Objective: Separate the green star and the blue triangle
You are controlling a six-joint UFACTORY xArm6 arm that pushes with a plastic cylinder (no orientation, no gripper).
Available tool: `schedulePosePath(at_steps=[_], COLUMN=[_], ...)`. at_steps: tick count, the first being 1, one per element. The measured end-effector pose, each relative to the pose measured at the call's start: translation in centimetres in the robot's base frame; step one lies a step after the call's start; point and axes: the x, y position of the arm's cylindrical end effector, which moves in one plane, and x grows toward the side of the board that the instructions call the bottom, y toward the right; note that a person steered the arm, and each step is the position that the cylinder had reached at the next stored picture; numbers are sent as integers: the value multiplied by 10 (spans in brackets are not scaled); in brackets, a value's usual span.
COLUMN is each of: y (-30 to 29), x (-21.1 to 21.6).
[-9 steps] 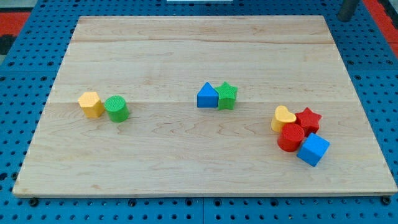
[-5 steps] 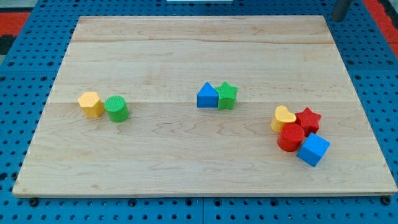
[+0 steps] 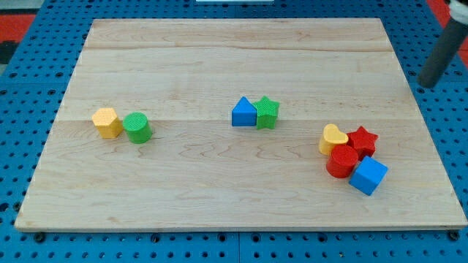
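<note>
At the view's left, a yellow hexagon block (image 3: 107, 122) touches a green cylinder (image 3: 137, 127), bare wooden board (image 3: 219, 190) around them. Mid-board, the blue triangle (image 3: 243, 112) touches the green star (image 3: 267, 112). My tip (image 3: 425, 85), bare rod holding nothing, hovers off the board's right edge.

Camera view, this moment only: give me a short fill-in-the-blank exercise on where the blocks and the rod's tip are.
1. The green star touches the blue triangle on the view's ____ side of it.
2. My tip is off the wooden board, past its ____ edge in the view.
3. The green cylinder sits beside a ____ block.
4. The blue cube lies at the view's bottom of a cluster of ____ blocks.

Missing words: right; right; yellow; four
</note>
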Motion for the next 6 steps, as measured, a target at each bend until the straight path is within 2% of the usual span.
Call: schedulePosePath(at_steps=[1, 2, 3, 6], y=[-3, 5, 9, 13], x=[3, 33, 46, 49])
